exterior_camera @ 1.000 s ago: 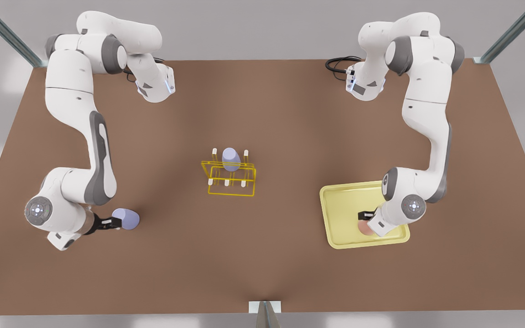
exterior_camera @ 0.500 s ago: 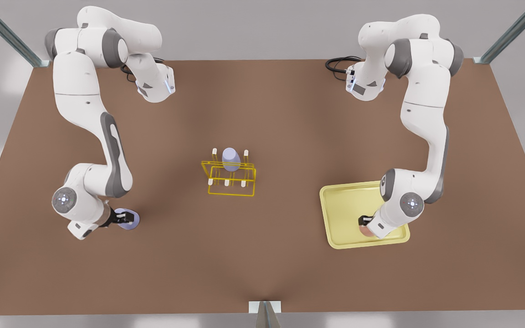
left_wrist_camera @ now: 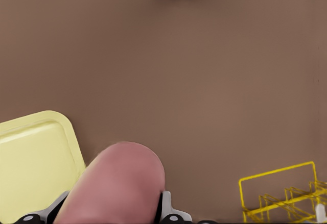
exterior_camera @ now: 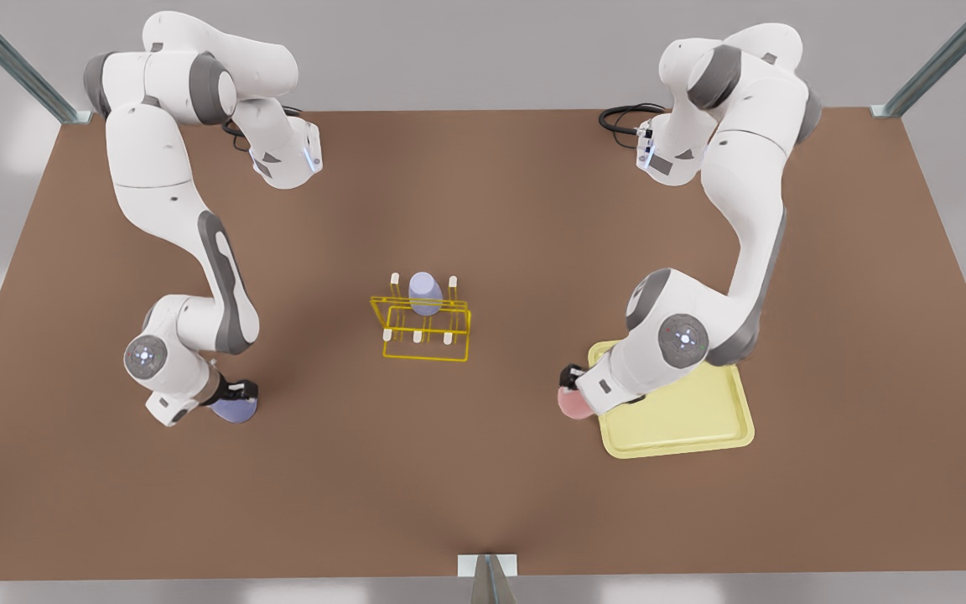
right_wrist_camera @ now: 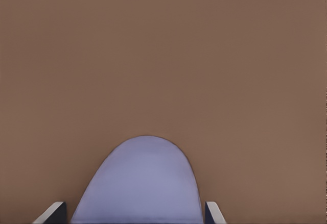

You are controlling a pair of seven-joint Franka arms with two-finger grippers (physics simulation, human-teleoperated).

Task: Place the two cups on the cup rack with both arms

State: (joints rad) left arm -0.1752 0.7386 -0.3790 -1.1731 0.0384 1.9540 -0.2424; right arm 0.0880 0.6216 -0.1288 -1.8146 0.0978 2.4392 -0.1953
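Your left pincer [exterior_camera: 568, 387] grips the salmon-pink tapered cup [exterior_camera: 573, 403] beside the pale-yellow tray [exterior_camera: 701, 419]; right pincer [exterior_camera: 236, 393] is open around the lavender cup [exterior_camera: 236, 410] on the plain brown counter [exterior_camera: 483, 470].

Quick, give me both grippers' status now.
Left gripper: jaws shut on the pink cup, beside the tray.
Right gripper: jaws open around the lavender cup, over the table.

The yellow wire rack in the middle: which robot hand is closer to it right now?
Left gripper, holding the pink cup, looks slightly nearer the rack, on the front view's right. Right gripper, around the lavender cup, sits opposite.
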